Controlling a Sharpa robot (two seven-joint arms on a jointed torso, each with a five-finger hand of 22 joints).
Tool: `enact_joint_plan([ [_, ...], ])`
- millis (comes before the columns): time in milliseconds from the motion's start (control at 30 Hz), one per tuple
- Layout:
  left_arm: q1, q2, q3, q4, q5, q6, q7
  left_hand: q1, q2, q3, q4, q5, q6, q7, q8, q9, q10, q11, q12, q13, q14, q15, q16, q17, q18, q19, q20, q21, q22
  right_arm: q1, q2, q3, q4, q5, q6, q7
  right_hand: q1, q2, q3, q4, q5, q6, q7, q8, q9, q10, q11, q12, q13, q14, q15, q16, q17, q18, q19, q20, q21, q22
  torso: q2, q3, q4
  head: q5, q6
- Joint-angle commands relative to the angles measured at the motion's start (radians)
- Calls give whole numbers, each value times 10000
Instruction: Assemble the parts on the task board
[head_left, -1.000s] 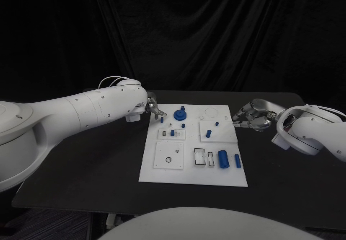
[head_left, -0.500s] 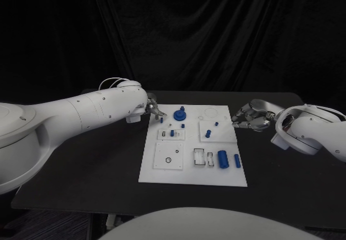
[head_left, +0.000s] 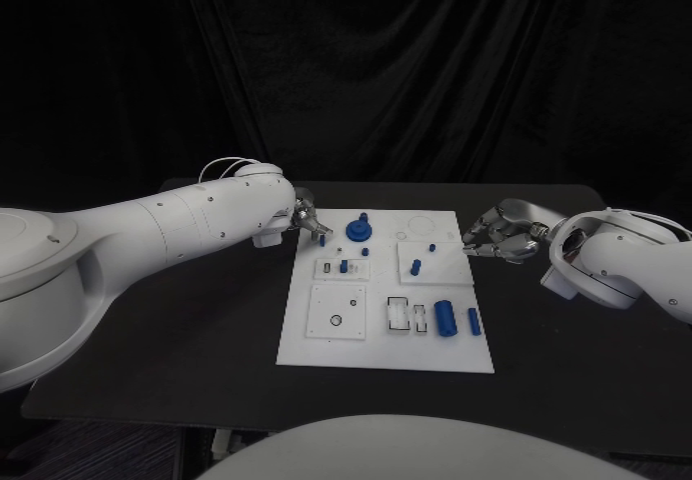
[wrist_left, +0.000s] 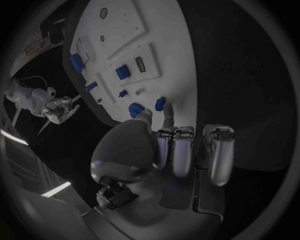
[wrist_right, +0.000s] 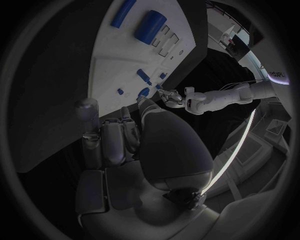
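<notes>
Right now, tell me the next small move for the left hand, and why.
Probably ease the left hand down and close its fingers on the small blue part at the task board's far left corner. Its fingertips hover right beside that piece, and it does not look firmly gripped. The right hand waits off the board's right edge.

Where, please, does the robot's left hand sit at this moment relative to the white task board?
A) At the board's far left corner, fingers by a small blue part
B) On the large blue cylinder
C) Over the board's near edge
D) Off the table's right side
A: in the head view the left hand is at the far left corner of the white task board, and the left wrist view shows its fingers at a small blue part.
</notes>
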Motion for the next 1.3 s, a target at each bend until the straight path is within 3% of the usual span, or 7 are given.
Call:
enact_joint_plan([
  [33, -21, 35, 9, -34, 8, 138, 239, 107, -5, 0, -62, 36, -104, 0, -71, 12, 1062, 57, 27, 2634, 980, 67, -23, 2424, 146, 39, 61, -66, 1867, -12, -4, 7, 10, -13, 124, -211, 24, 100, 63, 17, 35, -6, 36, 55, -17, 14, -12, -37, -8, -31, -25, 1, -12, 94, 53, -25, -42, 776, 1, 1, 3, -3, 2],
  [1100, -90, 114, 10, -139, 8, 357, 326, 403, 96, 307, -400, 579, -146, 14, -251, 60, 1062, 83, 27, 2634, 907, 107, -93, 2262, 230, -240, 116, -198, 1621, -17, 99, 7, -110, -13, 323, -338, 217, 130, 225, -88, 398, -23, 55, 72, -93, -205, 4, -193, -205, -135, -7, -146, -183, 147, -78, -13, -463, 700, 3, 2, 5, 23, 2],
  [1300, -106, 128, 10, -143, 8, 348, 334, 452, 107, 487, -488, 933, -128, 9, -338, 37, 1057, 79, 21, 2629, 897, 106, -100, 2245, 237, -258, 114, -235, 1596, -18, 119, 7, -126, -13, 330, -328, 248, 138, 261, -104, 478, -30, 60, 72, -108, -240, 8, -217, -238, -153, -3, -169, -210, 153, -93, -11, -513, 694, 5, 5, 7, -1, 2],
])
